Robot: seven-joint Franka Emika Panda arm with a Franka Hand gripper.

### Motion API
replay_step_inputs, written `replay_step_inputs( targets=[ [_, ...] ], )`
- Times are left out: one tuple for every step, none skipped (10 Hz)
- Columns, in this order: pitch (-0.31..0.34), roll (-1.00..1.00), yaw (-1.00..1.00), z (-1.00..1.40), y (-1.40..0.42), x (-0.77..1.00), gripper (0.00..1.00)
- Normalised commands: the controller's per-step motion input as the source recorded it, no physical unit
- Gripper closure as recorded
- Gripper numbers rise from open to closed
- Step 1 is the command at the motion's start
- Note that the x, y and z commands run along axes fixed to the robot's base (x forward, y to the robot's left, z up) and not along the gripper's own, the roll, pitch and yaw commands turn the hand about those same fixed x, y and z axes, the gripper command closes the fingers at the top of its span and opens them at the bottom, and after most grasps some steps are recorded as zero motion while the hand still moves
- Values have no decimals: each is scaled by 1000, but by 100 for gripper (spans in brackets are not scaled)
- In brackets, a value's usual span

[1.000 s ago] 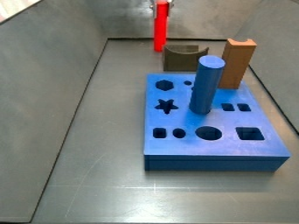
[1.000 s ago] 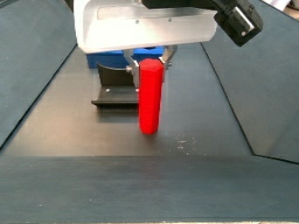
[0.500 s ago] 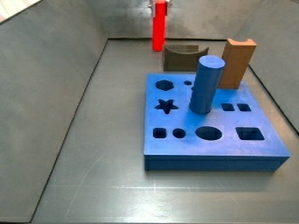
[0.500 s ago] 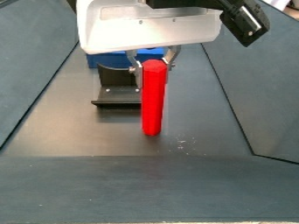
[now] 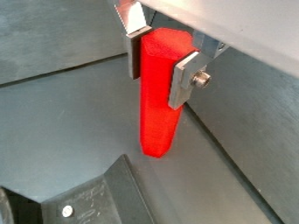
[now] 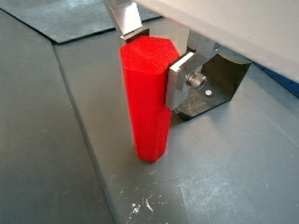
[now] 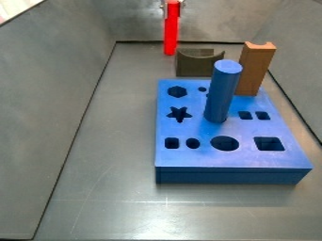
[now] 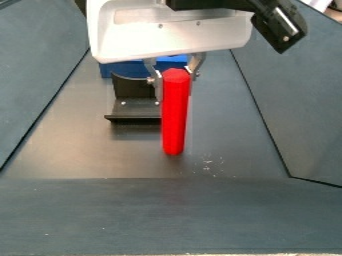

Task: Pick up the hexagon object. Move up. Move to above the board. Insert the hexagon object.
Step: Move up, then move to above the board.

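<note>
The hexagon object is a tall bright red rod, upright in both wrist views (image 5: 160, 101) (image 6: 147, 105). My gripper (image 5: 162, 57) (image 6: 156, 54) is shut on its upper end, one silver finger on each side. Its lower end is at or just above the dark floor; I cannot tell which. In a side view the rod (image 7: 172, 28) hangs at the far end under the gripper (image 7: 172, 6), behind the blue board (image 7: 246, 162) with its hexagon hole (image 7: 180, 91). In a side view the rod (image 8: 175, 110) hangs under the gripper (image 8: 177, 66).
A blue cylinder (image 7: 223, 91) stands in the board. An orange-brown block (image 7: 258, 66) also stands in the board, and a dark olive arch block (image 7: 198, 61) stands behind the board. The fixture (image 8: 131, 105) (image 5: 70, 197) stands close beside the rod. Grey walls line the bin.
The gripper and the red rod have shifted very slightly sideways and toward the camera in a side view. Nothing else has moved.
</note>
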Motion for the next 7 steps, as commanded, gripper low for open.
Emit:
replay_step_inputs(
  targets=[
    [7,-2,-10,842,18,-28,100],
    [23,-4,-13,736,8,-42,100],
    [29,-5,-15,656,7,-40,100],
    [34,-1,-14,423,10,-21,100],
    [41,1,-15,278,10,-11,100],
    [-170,-32,-287,1000,2,296,100],
    [-153,-34,-278,1000,3,313,100]
  ],
)
